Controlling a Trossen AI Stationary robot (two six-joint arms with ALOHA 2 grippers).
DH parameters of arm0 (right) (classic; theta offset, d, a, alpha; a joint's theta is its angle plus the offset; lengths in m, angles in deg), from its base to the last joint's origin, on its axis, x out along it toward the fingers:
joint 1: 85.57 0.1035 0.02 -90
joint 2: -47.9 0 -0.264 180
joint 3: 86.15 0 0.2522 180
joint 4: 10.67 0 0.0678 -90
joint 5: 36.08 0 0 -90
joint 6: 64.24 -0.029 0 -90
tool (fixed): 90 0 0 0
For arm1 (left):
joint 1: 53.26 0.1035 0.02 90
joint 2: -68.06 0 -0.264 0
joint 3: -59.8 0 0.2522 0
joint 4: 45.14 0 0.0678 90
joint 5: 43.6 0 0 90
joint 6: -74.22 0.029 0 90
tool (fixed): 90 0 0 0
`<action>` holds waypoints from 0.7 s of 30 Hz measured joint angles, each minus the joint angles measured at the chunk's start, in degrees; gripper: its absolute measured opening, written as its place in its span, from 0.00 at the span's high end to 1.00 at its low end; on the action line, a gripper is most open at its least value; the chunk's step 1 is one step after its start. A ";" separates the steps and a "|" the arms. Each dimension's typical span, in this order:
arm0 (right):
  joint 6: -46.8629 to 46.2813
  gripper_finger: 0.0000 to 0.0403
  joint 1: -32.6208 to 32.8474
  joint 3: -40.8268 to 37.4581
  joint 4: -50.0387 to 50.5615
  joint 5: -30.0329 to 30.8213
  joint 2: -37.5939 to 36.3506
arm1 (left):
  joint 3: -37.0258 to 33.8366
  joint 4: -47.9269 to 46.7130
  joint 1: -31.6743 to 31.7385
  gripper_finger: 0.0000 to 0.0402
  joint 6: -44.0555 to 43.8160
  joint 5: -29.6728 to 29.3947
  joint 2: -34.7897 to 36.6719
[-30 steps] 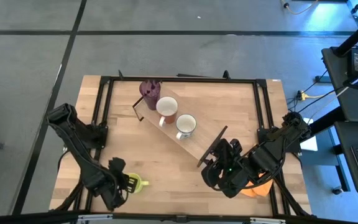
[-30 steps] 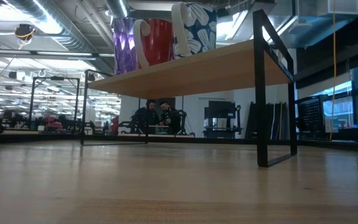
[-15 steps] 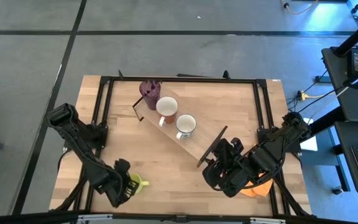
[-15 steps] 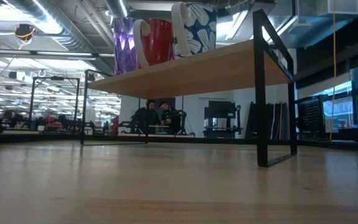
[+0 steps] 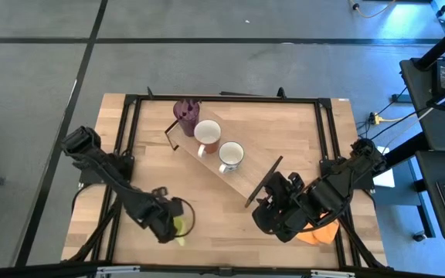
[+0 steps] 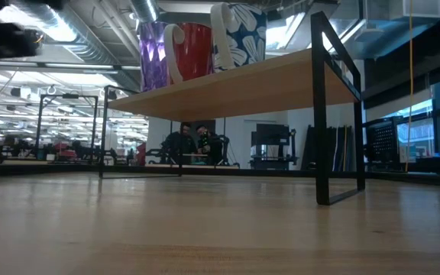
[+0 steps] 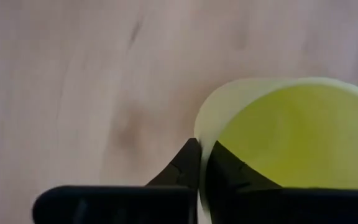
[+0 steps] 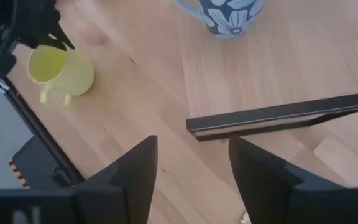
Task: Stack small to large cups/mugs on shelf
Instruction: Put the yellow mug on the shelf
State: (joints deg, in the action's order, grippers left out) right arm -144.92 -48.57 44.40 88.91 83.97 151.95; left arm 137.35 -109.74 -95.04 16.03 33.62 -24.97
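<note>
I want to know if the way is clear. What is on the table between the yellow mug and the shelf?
Nothing: in the high view only bare tabletop lies between the yellow mug and the shelf.

No text, label, brand or number can be read anywhere.

left gripper (image 5: 178, 220) low over the table's front, fingers (image 7: 191, 163) pinched together (on a rim). right gripper (image 5: 271, 202) parked front-right, jaws spread.
</note>
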 joint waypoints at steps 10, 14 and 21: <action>-0.09 0.65 -0.91 0.00 -0.35 -0.77 0.02 | 0.02 5.67 5.15 0.99 41.92 1.70 0.11; -2.50 0.69 -0.91 0.00 -0.33 -0.77 0.02 | 0.02 5.72 5.42 0.99 50.66 4.10 0.15; -3.06 0.68 -1.21 0.00 -0.31 -0.77 0.02 | 0.04 5.62 5.33 0.97 59.25 5.93 0.15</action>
State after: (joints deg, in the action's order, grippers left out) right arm -147.99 -49.78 44.40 88.61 83.20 151.97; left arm 137.39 -104.12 -89.71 75.28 39.55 -24.82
